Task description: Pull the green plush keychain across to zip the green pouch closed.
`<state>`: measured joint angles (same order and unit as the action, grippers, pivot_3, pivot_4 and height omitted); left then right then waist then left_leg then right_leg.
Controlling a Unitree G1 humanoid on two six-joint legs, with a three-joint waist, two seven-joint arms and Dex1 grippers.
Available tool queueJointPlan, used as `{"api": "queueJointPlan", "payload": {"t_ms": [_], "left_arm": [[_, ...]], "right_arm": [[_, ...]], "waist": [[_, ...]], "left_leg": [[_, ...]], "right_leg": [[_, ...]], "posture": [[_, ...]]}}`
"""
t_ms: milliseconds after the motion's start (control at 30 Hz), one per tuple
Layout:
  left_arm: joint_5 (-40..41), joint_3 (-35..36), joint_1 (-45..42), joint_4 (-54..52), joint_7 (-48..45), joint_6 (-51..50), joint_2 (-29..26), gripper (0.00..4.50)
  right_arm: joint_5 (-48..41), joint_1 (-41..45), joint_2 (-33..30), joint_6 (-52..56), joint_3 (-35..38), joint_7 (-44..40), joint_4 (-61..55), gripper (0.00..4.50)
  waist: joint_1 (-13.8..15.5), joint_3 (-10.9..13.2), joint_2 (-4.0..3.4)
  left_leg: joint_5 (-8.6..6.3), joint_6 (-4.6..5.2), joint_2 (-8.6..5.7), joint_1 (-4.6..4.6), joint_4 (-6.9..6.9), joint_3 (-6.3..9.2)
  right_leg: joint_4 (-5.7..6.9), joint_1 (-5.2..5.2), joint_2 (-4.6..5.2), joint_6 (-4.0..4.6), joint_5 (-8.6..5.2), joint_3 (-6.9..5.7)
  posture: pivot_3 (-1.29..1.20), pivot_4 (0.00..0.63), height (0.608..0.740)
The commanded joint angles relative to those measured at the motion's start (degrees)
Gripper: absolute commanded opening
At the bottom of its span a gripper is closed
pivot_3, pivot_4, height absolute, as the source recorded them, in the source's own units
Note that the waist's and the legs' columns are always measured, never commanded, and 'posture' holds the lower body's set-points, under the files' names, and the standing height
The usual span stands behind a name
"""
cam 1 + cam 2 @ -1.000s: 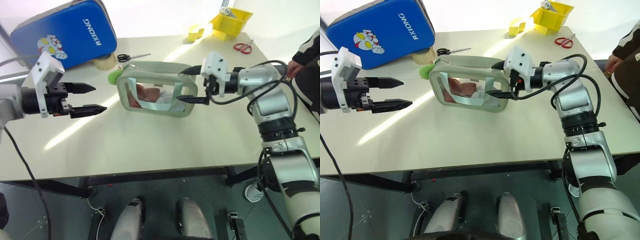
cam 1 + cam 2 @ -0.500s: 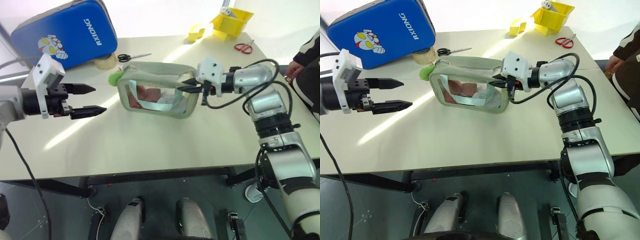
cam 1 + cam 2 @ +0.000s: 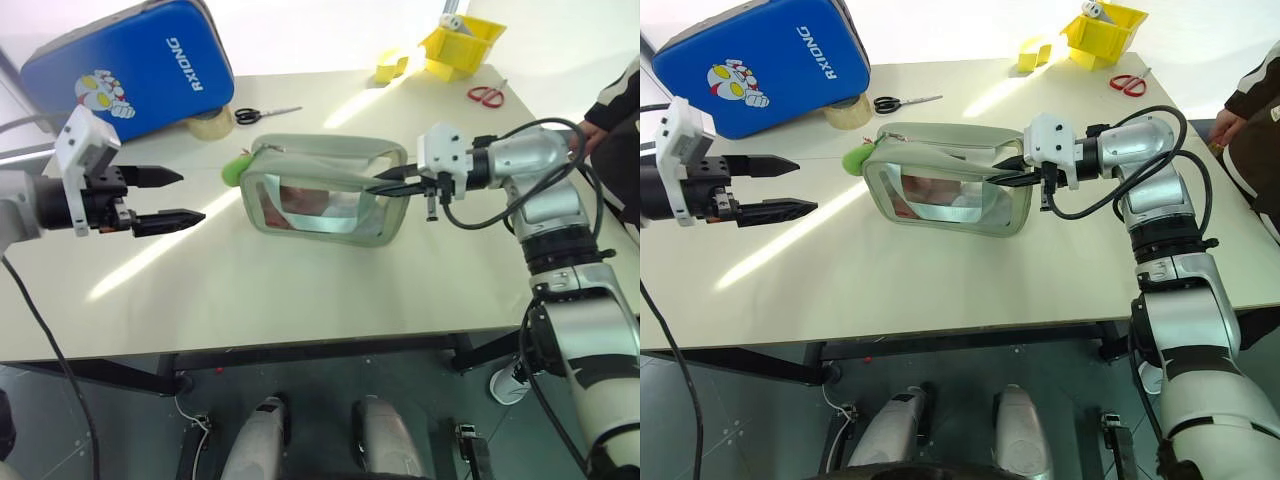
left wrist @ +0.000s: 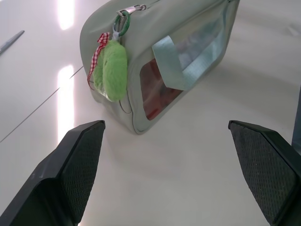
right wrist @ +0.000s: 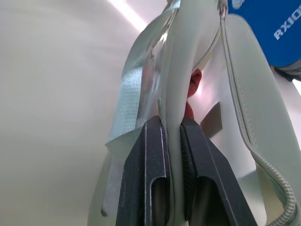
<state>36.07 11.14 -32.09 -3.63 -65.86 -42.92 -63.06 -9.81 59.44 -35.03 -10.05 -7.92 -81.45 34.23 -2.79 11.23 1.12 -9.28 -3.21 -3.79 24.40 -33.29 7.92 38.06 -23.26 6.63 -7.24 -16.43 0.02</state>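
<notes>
Right wrist view shows the right gripper (image 5: 171, 134) pinched shut on a fold of the green pouch (image 3: 322, 187) at its end nearest the robot's right, probably to anchor the bag so the zipper can be drawn against that hold. Seen from the head, the pouch sits mid-table with the green plush keychain (image 4: 112, 69) hanging off the zipper ring at its nine o'clock end, and the left gripper (image 3: 172, 196) waits further toward nine o'clock, jaws wide and empty, aimed at the plush. At eleven o'clock a blue hard case (image 3: 130, 62) reads "RXIONG" beside a cartoon figure.
</notes>
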Motion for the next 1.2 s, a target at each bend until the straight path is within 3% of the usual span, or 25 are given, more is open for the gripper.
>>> {"api": "queueJointPlan", "payload": {"t_ms": [33,433,900,1200], "left_arm": [[-0.13,2.31,-1.29,0.32,-0.41,0.47,-1.71,4.5],[-0.35,1.24,-2.94,0.33,-0.41,-0.31,-1.34,4.5],[-0.19,-1.96,0.68,-4.78,-4.49,-2.79,-3.96,4.5],[-5.99,-7.38,-0.77,-3.91,-0.07,1.67,1.59,4.5]], "right_arm": [[-4.98,3.87,0.14,2.6,4.32,-0.34,-3.31,0.03],[0.8,-5.32,0.7,-3.75,0.06,1.67,-9.21,0.03],[-2.16,-6.83,-0.46,7.83,1.38,2.48,-16.64,0.03],[-2.71,-7.36,-0.16,11.15,1.62,3.32,-20.19,0.03]], "waist": [[-0.03,0.0,0.0],[0.2,-0.01,0.01],[-0.13,0.0,0.0],[0.23,0.0,0.01]], "left_leg": [[0.0,0.0,0.0,0.0,0.0,0.0],[0.0,0.0,-0.01,0.0,-0.02,0.0],[0.01,-0.01,0.1,-0.03,-0.02,-0.01],[0.01,-0.01,0.13,-0.02,-0.06,-0.01]], "right_leg": [[0.0,0.0,0.0,0.0,0.0,0.0],[0.0,0.01,0.0,0.0,0.0,0.0],[0.04,0.01,-0.09,0.03,0.01,0.01],[0.03,0.02,-0.12,0.04,0.03,0.01]], "posture": [[0.0,0.15,0.74],[0.0,0.15,0.74],[0.0,0.15,0.74],[0.0,0.15,0.74]]}}
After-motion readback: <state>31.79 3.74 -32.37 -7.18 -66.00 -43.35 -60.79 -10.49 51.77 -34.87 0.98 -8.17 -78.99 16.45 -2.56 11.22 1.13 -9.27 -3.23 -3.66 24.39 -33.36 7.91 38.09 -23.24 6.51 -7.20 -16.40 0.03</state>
